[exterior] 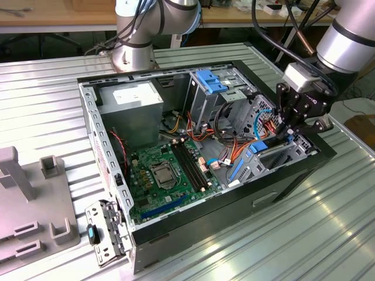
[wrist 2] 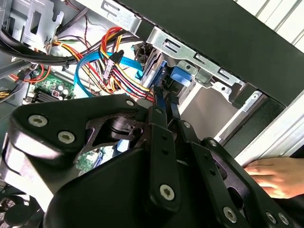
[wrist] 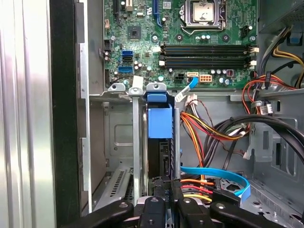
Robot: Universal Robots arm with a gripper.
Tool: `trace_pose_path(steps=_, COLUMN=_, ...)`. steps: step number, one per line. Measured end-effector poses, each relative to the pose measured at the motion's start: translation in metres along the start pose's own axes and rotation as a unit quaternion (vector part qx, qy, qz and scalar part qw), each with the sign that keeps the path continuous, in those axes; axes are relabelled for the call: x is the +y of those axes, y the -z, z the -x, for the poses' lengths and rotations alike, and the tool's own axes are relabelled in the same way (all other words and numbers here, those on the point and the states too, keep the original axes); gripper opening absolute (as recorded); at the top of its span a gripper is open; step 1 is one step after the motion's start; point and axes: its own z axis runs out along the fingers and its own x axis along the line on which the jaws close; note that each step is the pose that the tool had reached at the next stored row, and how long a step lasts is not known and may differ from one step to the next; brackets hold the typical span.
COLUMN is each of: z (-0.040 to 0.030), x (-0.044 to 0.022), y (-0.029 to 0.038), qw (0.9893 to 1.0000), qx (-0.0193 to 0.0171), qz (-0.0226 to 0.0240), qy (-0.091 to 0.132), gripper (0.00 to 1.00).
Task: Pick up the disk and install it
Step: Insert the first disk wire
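So the claw (exterior: 288, 130) is parked down in the front corner of the open computer case (exterior: 293, 175), on the exterior view's right, next to the tangle of cables (exterior: 234, 140). In both wrist views the fingers (wrist 2: 159, 137) are seen pinched in tight on the edge of the disk (wrist: 159, 142), which is standing on its edge inside the metal drive cage (wrist: 118, 142), its blue carrier facing up toward the motherboard (wrist: 190, 42). It looks partway into its slot rather than fully seated, though that's a judgement call from these angles.

Handling-wise: the disk should be treated as stiff and a bit heavy for its size, with a smooth metal body that could slip, and it's fragile to knocks. The blue plastic rails are probably the flexible part, so a hold across the rigid body edge, like what's shown, seems the safest spot. A person's hand (wrist 2: 278, 175) is resting on the worktop (exterior: 293, 234) just outside the case.
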Motion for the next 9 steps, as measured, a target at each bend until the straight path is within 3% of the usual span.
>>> trace_pose_path(steps=3, z=0.0032, x=0.0003, y=0.0, qw=1.0, qx=0.0002, qz=0.0, qy=0.0, gripper=0.17)
trace_pose_path(steps=9, z=0.003, x=0.0002, y=-0.0001, qw=1.0, qx=0.0006, qz=0.0002, qy=0.0, gripper=0.17)
